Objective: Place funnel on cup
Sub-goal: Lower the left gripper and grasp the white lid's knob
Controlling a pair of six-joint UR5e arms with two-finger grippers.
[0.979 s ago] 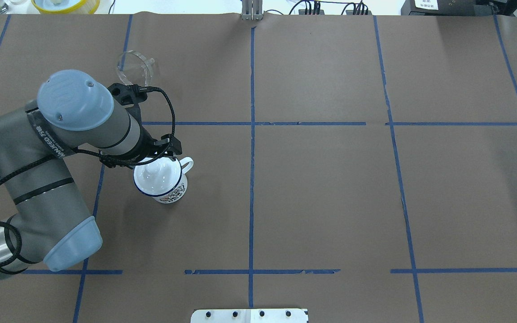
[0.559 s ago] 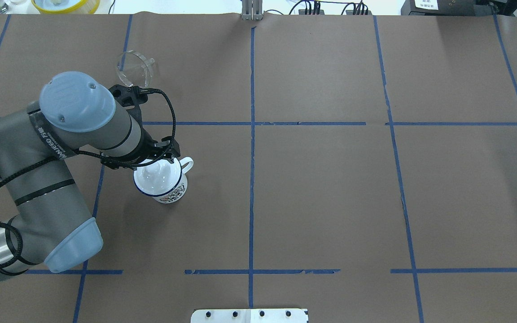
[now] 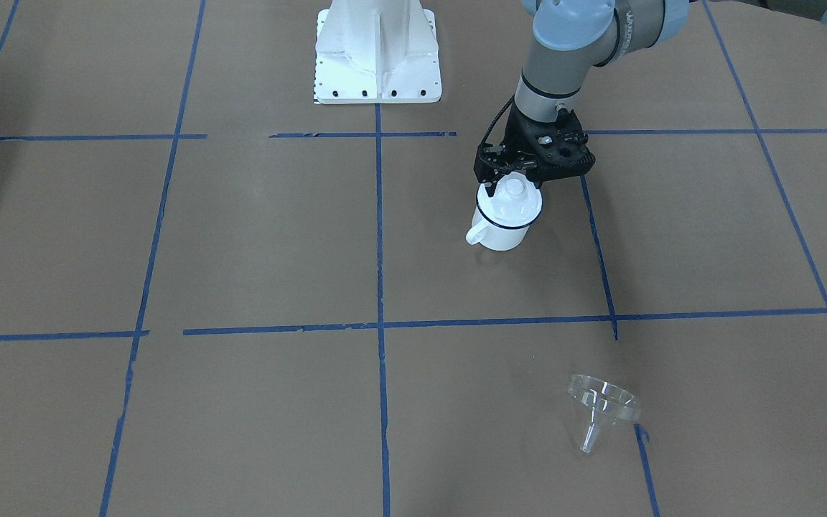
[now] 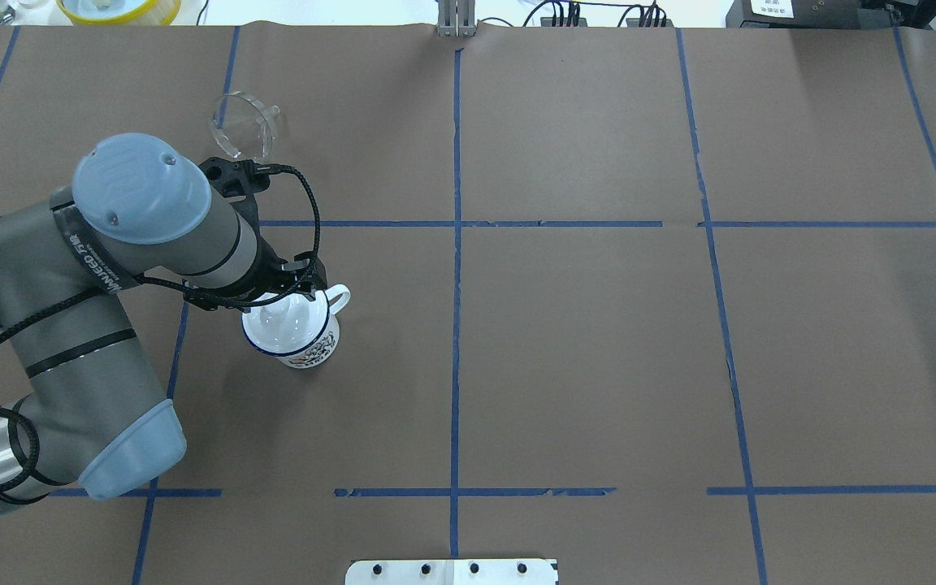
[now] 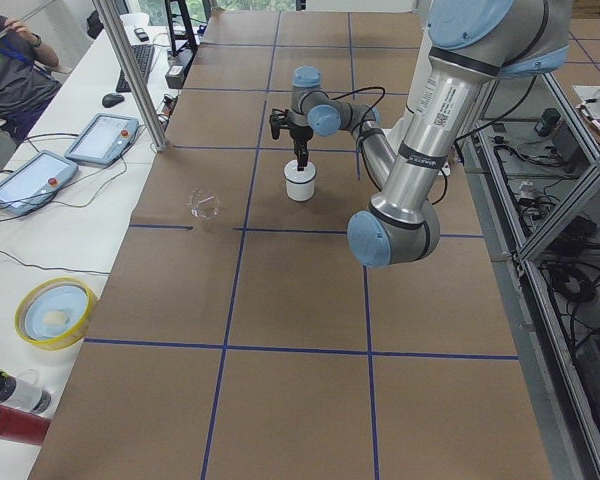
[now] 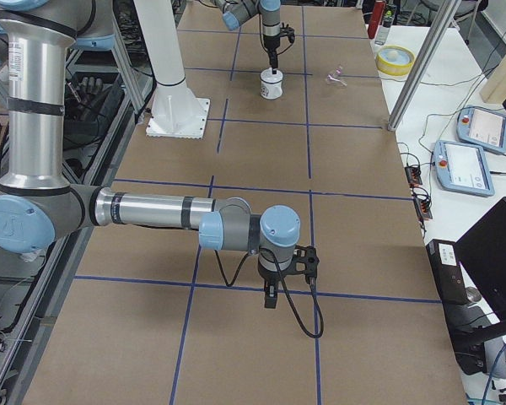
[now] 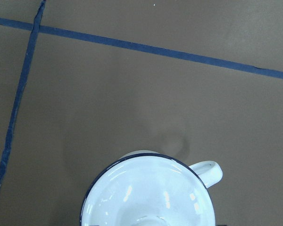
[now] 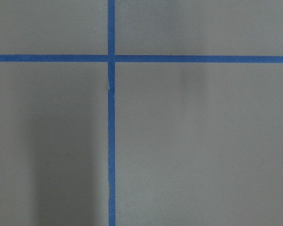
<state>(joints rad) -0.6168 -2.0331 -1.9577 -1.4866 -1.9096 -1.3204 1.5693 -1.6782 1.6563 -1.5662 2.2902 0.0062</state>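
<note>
The cup (image 3: 503, 231) is a white enamel mug with a blue rim, upright, with a round white knobbed lid (image 3: 514, 201) on top. It also shows in the overhead view (image 4: 305, 345) and in the left wrist view (image 7: 208, 170). My left gripper (image 3: 510, 184) hangs straight over the lid, open, with its fingers on either side of the knob. The clear funnel (image 3: 600, 406) lies on its side on the paper, well apart from the mug, and shows in the overhead view (image 4: 242, 126). My right gripper (image 6: 270, 295) hangs over bare paper far away; it is open.
The robot's white base plate (image 3: 377, 57) sits at the table's near edge. A yellow bowl (image 4: 119, 8) stands beyond the far left edge. Blue tape lines cross the brown paper. Tablets (image 5: 105, 138) lie on a side table.
My left gripper has begun to close over the lid of the mug. The mug, the lid and the funnel have not moved.
</note>
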